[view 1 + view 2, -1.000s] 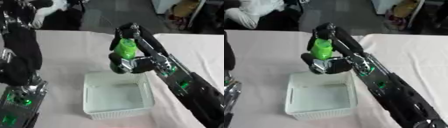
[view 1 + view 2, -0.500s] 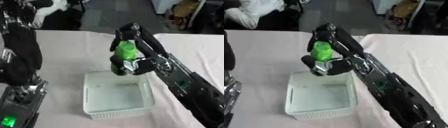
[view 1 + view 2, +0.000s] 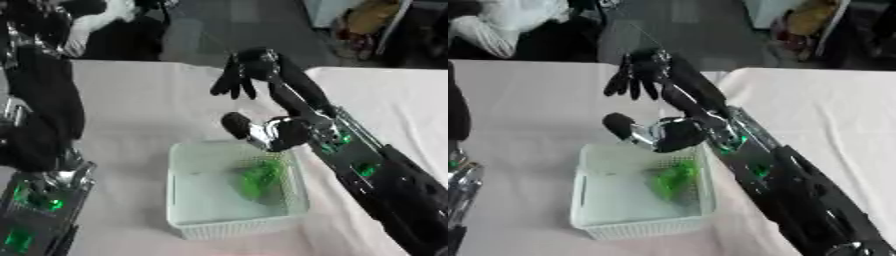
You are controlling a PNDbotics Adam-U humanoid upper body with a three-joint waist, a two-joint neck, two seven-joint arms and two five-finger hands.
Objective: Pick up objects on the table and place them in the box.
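A green bottle-like object (image 3: 260, 176) shows blurred inside the white box (image 3: 229, 227), toward its right side. My right hand (image 3: 240, 75) hangs above the box's far edge with its fingers spread straight and pointing down, holding nothing; its thumb (image 3: 236, 124) sticks out lower down, just over the box's far rim. My left arm (image 3: 39, 115) runs down the left edge of the view, and its hand shows at the upper left.
The white table (image 3: 140, 110) stretches around the box. Its white cloth runs on to the right, with a fold in it. Dark floor, a person's white sleeve and clutter lie beyond the far edge.
My right hand held the green object above the box; it has let go, its fingers have spread, and the object has dropped into the box.
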